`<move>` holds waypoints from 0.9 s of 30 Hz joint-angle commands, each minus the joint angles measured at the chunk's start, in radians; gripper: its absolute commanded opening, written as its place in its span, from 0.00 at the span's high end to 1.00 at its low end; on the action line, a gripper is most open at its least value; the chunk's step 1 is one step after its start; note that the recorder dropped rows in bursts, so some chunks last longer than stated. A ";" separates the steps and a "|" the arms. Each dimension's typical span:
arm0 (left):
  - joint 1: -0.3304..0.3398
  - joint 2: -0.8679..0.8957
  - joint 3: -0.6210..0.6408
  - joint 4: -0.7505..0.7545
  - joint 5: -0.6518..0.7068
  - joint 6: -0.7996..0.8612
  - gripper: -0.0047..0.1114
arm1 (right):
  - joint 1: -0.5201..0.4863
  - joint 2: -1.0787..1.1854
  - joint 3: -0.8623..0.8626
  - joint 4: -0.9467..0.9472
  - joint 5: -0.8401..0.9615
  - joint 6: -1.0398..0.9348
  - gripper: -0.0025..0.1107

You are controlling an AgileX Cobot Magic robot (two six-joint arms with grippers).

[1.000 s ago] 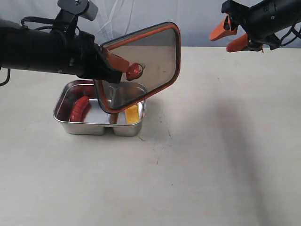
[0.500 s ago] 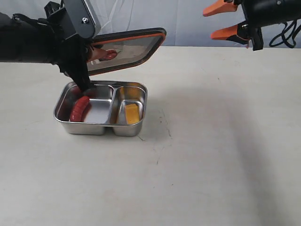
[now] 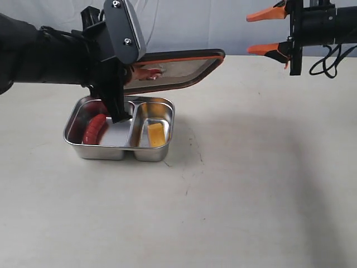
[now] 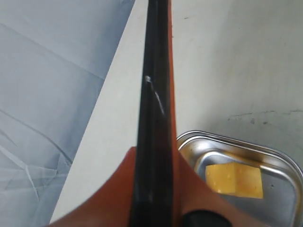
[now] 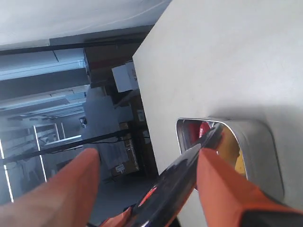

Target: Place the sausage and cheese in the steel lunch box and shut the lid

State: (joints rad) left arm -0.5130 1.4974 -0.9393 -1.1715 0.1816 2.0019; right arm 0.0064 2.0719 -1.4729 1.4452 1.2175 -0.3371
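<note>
The steel lunch box (image 3: pixel 120 153) sits on the table with the red sausage (image 3: pixel 93 129) in its larger compartment and the yellow cheese (image 3: pixel 156 134) in the smaller one. My left gripper (image 3: pixel 144 72) is shut on the dark, orange-rimmed lid (image 3: pixel 184 67), which hangs almost flat well above the box's far side. In the left wrist view the lid (image 4: pixel 154 94) runs edge-on between the orange fingers (image 4: pixel 109 194), with the cheese (image 4: pixel 234 179) below. My right gripper (image 3: pixel 268 32) hangs open and empty, high at the far right. Its view shows the box (image 5: pixel 265 137) and lid (image 5: pixel 180 184) from afar.
The pale table (image 3: pixel 251 178) spreads out to the right and front of the box. A grey cloth backdrop (image 3: pixel 184 22) hangs behind the table's far edge. The left arm's black body (image 3: pixel 50 56) covers the far left.
The lid has swung from steeply tilted to nearly flat and reaches further right over the box. The right gripper has turned and shifted slightly at the upper right, still open.
</note>
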 commanded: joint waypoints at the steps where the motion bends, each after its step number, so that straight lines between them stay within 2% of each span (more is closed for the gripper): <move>1: -0.030 -0.007 -0.005 0.003 -0.044 -0.002 0.96 | -0.006 0.055 0.001 0.048 0.004 0.001 0.47; 20: -0.050 -0.038 -0.005 0.022 -0.065 -0.002 0.96 | -0.003 0.113 0.001 0.078 0.004 0.049 0.47; 27: -0.057 -0.038 -0.005 0.022 -0.073 0.023 0.96 | 0.042 0.113 0.001 0.050 0.004 0.059 0.47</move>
State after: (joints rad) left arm -0.5630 1.4702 -0.9393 -1.1464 0.1195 2.0183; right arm 0.0282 2.1903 -1.4729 1.5000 1.2135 -0.2794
